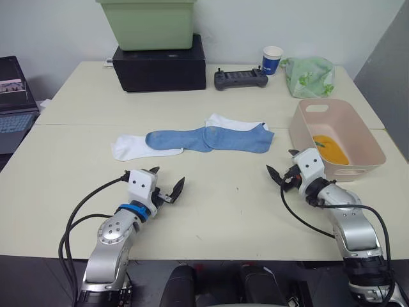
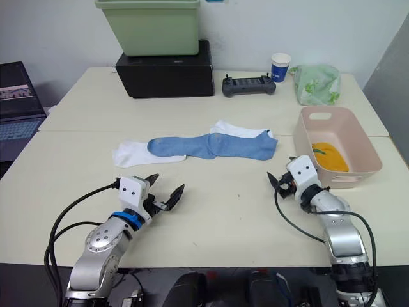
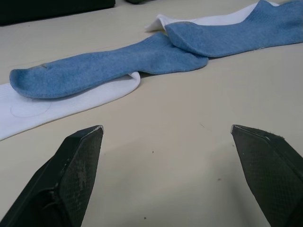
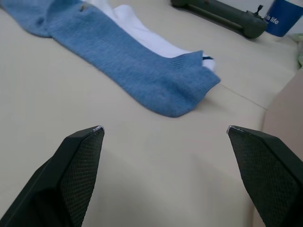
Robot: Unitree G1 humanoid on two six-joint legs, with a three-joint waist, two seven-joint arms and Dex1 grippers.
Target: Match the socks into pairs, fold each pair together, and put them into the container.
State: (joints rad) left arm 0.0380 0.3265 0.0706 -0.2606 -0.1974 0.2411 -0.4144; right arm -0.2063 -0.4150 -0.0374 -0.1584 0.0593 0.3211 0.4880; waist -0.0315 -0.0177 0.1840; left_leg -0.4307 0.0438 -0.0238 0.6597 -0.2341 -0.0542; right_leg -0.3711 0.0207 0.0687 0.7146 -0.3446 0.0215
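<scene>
A: What is nearest on the beige surface (image 1: 217,211)?

B: The left gripper (image 1: 167,185) and the right gripper (image 1: 281,167). Both have their jaws spread wide and hold nothing. The black fingers (image 3: 78,170) have a fine mesh texture on the inner side.

A: And the socks?

B: Beyond the grippers, in the middle. Two light blue socks (image 1: 176,139) of ribbed knit lie in one line, their ends overlapping. Each one rests partly on a flat white sock (image 1: 128,148).

A: Where is the container?

B: The pale pink tub (image 1: 365,148) of smooth plastic, with rounded corners, stands just beside the right gripper. Something mustard-orange (image 1: 331,148) lies inside.

A: Farther?

B: A black box (image 1: 160,64) carrying a light green bin (image 1: 148,24), a dark controller (image 1: 241,79), and a blue paper cup (image 1: 272,61).
</scene>
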